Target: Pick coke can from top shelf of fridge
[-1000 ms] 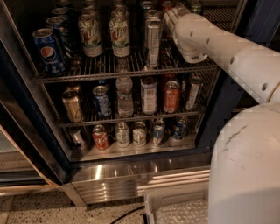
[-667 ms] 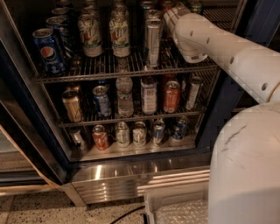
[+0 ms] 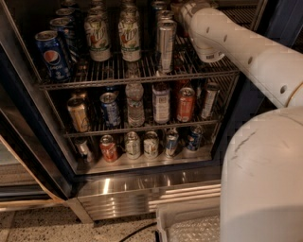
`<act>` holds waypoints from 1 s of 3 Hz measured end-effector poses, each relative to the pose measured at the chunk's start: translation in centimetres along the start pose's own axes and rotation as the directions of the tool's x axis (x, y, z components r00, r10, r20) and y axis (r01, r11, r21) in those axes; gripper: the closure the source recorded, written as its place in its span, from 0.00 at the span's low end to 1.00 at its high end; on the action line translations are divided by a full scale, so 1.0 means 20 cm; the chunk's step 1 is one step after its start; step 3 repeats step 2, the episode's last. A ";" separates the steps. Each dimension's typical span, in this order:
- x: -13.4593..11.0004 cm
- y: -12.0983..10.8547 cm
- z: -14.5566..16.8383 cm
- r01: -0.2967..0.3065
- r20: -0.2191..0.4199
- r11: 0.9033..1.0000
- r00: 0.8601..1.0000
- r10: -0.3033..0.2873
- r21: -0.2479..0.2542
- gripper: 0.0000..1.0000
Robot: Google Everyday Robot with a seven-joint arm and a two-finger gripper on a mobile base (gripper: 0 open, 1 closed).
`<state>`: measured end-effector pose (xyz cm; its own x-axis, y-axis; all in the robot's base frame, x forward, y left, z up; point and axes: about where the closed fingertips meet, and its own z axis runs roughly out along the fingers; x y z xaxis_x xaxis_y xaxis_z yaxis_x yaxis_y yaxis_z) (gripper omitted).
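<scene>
hand at top shelf rear right, cut off at picture's edge | grip: cannot tell | coke can: not made out

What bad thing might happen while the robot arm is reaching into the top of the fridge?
1. The gripper is deep on the top shelf, at the right, beside the tall silver can; a sideways move might knock that into the green-and-white cans.
2. The arm hides the coke can, so a poor grip might go unnoticed.
</scene>
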<state>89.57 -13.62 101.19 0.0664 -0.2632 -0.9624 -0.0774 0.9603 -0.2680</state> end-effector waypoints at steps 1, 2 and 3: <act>-0.05 0.00 -0.01 -0.022 0.013 1.000 1.000 0.022 -0.011 1.00; -0.05 0.00 -0.01 -0.022 0.013 1.000 1.000 0.022 -0.011 1.00; -0.05 0.00 -0.01 -0.022 0.013 1.000 1.000 0.022 -0.011 1.00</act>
